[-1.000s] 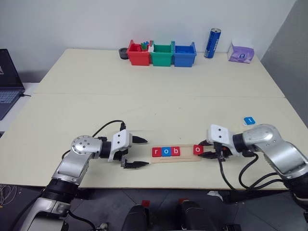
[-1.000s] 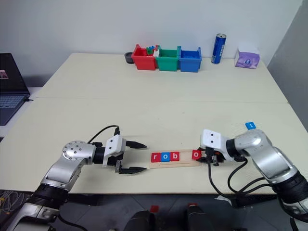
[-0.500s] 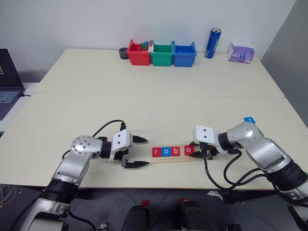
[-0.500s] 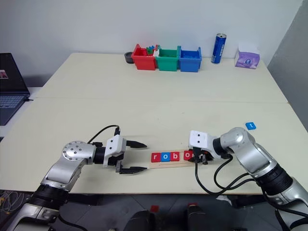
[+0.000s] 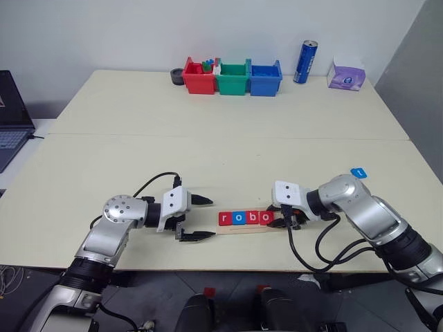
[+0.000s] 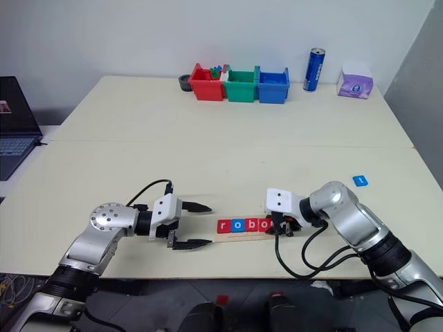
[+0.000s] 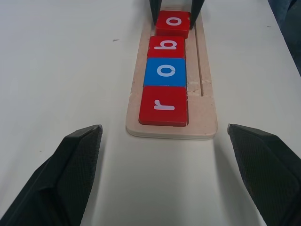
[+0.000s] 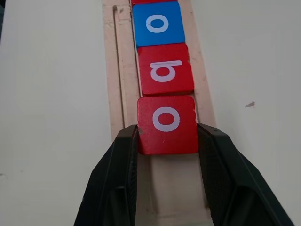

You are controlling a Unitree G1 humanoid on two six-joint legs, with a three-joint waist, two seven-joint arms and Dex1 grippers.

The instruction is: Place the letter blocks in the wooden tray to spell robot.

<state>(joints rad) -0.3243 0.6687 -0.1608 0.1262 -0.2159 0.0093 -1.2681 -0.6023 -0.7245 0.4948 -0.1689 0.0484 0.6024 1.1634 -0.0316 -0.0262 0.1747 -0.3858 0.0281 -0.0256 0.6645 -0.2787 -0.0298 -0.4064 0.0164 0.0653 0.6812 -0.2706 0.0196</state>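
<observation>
Since a second ago the right tool (image 8: 167, 141) has slid the red "o" block (image 8: 167, 125) leftward along the wooden tray (image 7: 207, 117) — it now sits just behind the red "b" block (image 7: 167, 46), gripped between both black fingers. The pale, flat tray lies near the counter's (image 5: 208, 145) front edge, long axis running parallel to that edge. On it, glossy square tiles read r, o, b, o: red "r" block (image 7: 163, 106), blue "o" block (image 7: 165, 71). The left tool (image 5: 197, 218) hovers wide open off the tray's left end. A blue tile (image 5: 358, 173) lies apart near the right edge.
</observation>
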